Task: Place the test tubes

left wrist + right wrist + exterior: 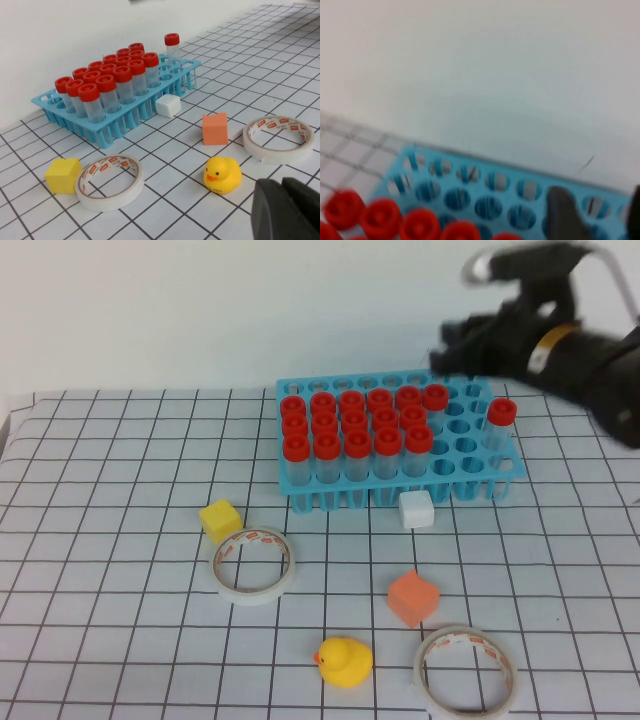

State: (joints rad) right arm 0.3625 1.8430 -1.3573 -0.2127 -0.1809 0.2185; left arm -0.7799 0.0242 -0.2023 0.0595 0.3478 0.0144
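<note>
Open rack holes [462, 426] beside capped tubes [356, 443]

Glossy blue plastic rack [465, 485]. The test tubes [357, 462] standing in it were clear, smooth plastic with shiny red plastic caps [357, 443]. The surface [100, 540] under the rack was matt white with printed black grid lines. In front of the rack, two tape rolls [256, 592] looked smooth and papery, the duck [346, 662] glossy yellow, and the yellow cube [220, 520], white cube [416, 510] and orange cube [413, 598] matt.
</note>
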